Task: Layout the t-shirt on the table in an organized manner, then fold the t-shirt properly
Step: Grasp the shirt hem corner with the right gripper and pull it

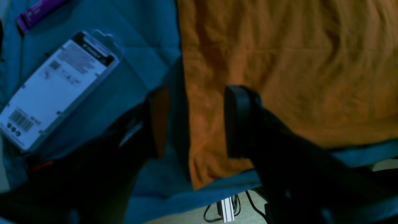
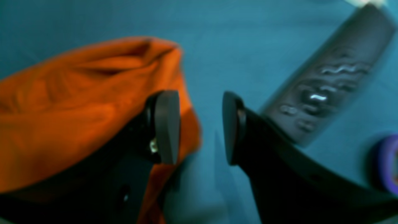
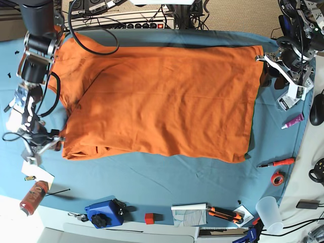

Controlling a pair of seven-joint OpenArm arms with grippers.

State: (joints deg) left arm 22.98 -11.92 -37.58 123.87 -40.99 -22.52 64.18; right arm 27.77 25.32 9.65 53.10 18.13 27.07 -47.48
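The orange t-shirt (image 3: 157, 96) lies spread flat across the blue-teal table (image 3: 152, 177), with a bunched fold at its near left corner. My left gripper (image 3: 264, 71) hovers at the shirt's far right corner. In the left wrist view the left gripper (image 1: 199, 121) is open, and the t-shirt (image 1: 279, 68) has its side edge running between the two fingers. My right gripper (image 3: 55, 144) sits at the near left corner. It is open in the right wrist view (image 2: 199, 127), with the bunched t-shirt (image 2: 77, 109) behind its left finger and bare table (image 2: 248, 37) under the gap.
A white blister pack (image 1: 59, 90) and a purple tube (image 1: 37, 12) lie right of the left gripper, close to the table edge. A dark remote (image 2: 326, 84) and purple tape roll (image 2: 388, 161) sit by the right gripper. A screwdriver (image 3: 276, 163), blue tool (image 3: 104, 213), cup (image 3: 268, 212) and can (image 3: 33, 196) line the front.
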